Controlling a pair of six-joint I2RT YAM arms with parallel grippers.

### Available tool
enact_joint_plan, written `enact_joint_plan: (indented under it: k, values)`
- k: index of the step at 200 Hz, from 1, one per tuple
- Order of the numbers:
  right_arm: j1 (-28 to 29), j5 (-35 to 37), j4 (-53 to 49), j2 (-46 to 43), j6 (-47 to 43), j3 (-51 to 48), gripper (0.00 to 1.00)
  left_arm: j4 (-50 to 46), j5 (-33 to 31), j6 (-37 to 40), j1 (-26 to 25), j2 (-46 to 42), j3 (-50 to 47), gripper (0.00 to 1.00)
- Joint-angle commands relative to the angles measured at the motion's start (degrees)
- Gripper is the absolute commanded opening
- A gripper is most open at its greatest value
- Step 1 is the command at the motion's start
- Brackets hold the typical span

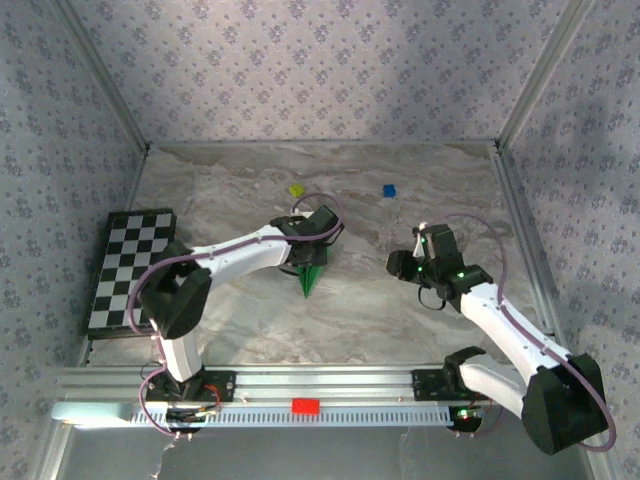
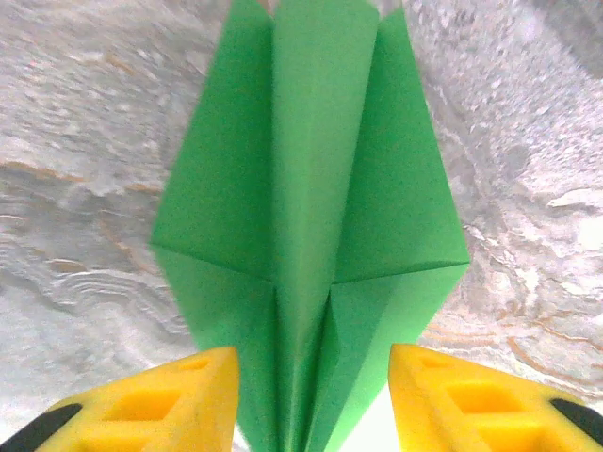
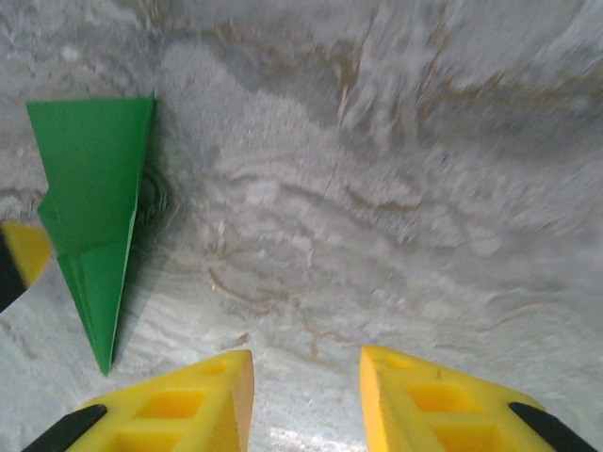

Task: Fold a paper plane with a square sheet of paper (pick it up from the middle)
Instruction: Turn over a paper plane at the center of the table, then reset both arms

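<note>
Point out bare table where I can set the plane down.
Free: the near strip between the paper plane and the rail; the far left corner between checkerboard and yellow block; the far right past the blue block. Crowded: the middle, where the left gripper straddles the plane and the right gripper hangs nearby.

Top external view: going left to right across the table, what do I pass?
checkerboard → paper plane → blue block
</note>
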Motion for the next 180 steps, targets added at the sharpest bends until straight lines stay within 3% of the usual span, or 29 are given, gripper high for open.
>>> enact_joint_plan:
  k: [1, 31, 45, 59, 93, 120, 138, 162, 180]
  values:
    - [-1.3, 9.5, -5.1, -3.4, -5.2, 4.8, 0.49, -1.7, -8.3, 1.4, -0.4, -7.9, -3.0, 0.49]
    - [-2.8, 23.4, -5.5, -5.7, -6.7, 7.3, 0.73, 0.3, -18.0, 4.8, 0.6, -18.8, -10.6, 0.59]
    - [-3.6, 30.7, -3.5, -5.1, -8.9, 7.4, 0.75, 1.6, -20.4, 7.1, 3.0, -24.1, -14.8, 0.65]
    - [-4.3, 36.8, 0.2, -3.9, -12.3, 6.5, 0.76, 2.7, -21.1, 9.5, 6.9, -29.1, -19.0, 0.78]
    - [-7.4, 43.6, 14.1, 2.3, -21.5, 0.6, 0.80, 9.2, -20.8, 18.6, 19.5, -39.5, -28.3, 0.99]
    - [-12.8, 36.4, 19.7, 10.3, -22.4, -0.4, 0.81, 15.4, -15.4, 22.9, 32.3, -43.7, -34.2, 1.00]
    - [-15.4, 28.9, 31.1, 13.8, -24.2, -4.1, 0.81, 16.9, -15.3, 23.9, 38.7, -43.7, -36.2, 1.00]
    - [-17.2, 21.8, 41.1, 18.0, -27.4, -6.2, 0.81, 22.9, -14.4, 23.6, 43.6, -42.9, -40.0, 1.00]
    - [-18.0, 18.2, 45.2, 21.4, -31.3, -6.3, 0.80, 29.6, -14.1, 26.8, 44.3, -41.6, -42.7, 1.00]
